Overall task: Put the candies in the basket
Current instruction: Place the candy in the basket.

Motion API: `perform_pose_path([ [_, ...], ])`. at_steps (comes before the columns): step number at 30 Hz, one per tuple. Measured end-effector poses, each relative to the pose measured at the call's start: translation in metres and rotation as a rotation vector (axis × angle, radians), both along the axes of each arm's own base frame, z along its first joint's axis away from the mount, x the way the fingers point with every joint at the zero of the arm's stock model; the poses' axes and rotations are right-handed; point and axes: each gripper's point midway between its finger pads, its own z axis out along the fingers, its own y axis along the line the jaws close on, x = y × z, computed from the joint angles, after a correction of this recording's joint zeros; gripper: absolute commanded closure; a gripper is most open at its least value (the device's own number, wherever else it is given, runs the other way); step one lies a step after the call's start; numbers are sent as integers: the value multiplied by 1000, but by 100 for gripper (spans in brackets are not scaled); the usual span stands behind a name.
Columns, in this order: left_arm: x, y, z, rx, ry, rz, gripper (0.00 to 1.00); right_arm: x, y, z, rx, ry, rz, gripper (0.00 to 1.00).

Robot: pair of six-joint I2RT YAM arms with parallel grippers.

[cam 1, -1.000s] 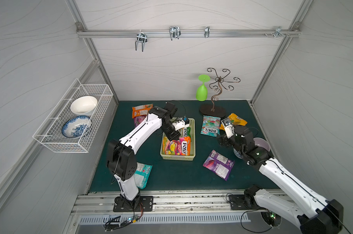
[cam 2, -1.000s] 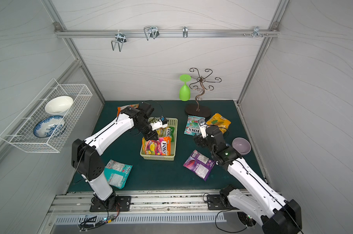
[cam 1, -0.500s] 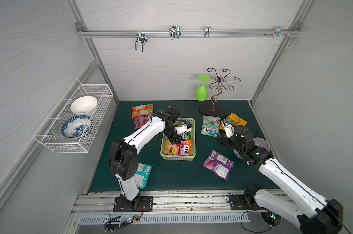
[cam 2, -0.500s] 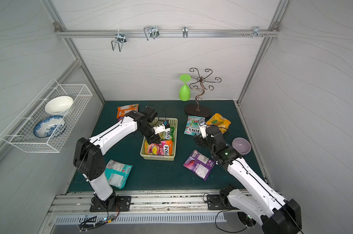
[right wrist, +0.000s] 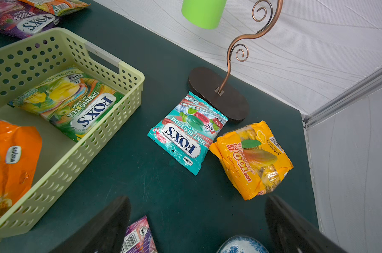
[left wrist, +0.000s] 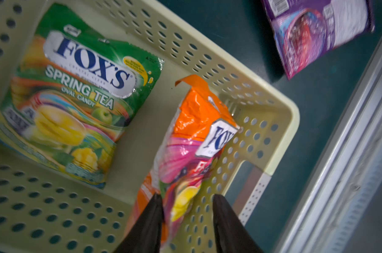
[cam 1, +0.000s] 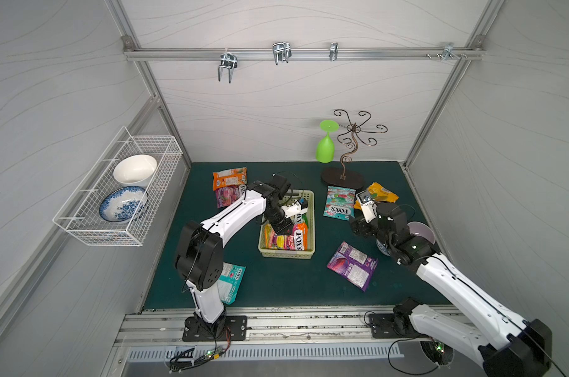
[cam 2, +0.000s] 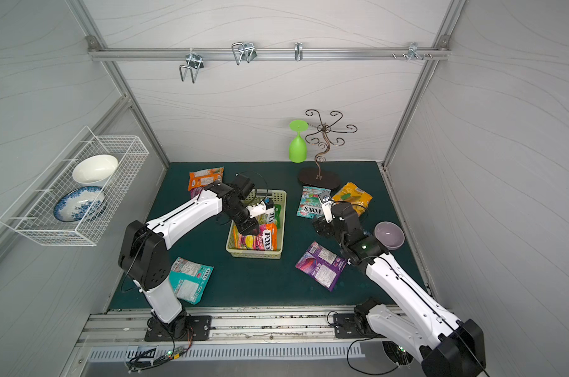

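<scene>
The left arm (cam 1: 234,213) and the right arm (cam 1: 456,287) are each made of white shells joined by bulky black housings, and a thin dark seam is drawn along the white links. Each is bolted to a black base plate (cam 1: 237,328). A small white camera block (cam 1: 365,202) is mounted at each wrist. Thin black cables (cam 1: 186,357) are led out below the bases, and a green light (cam 2: 362,245) is seen on the right arm. The left gripper (left wrist: 186,195) and the right gripper (right wrist: 197,197) are fitted with black tapered fingers (left wrist: 145,227)

"FOX'S SPRING TEA OVAL CANDY" on green packet (left wrist: 76,98); "FOX'S MINT BLOSSOM" on teal packet (right wrist: 185,135); "LOT 100" on yellow packet (right wrist: 251,157); "FOX'S" on orange packet (left wrist: 196,142).
</scene>
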Motion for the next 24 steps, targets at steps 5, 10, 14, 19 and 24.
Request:
perform_pose_path([
  [5, 2, 3, 8, 5, -28, 13, 37, 0, -1, 0, -1, 0, -3, 1],
  [10, 7, 5, 27, -7, -99, 32, 33, 1, -1, 0, -1, 1, -5, 1],
  [14, 14, 5, 27, -6, -113, 66, 36, 1, -1, 0, 1, 1, -3, 1],
  [19, 30, 6, 6, 44, -110, 138, 53, 1, -1, 0, 1, 1, -4, 1],
  [24, 46, 8, -29, 120, -77, 198, 79, 1, -1, -1, 1, 4, -3, 1],
])
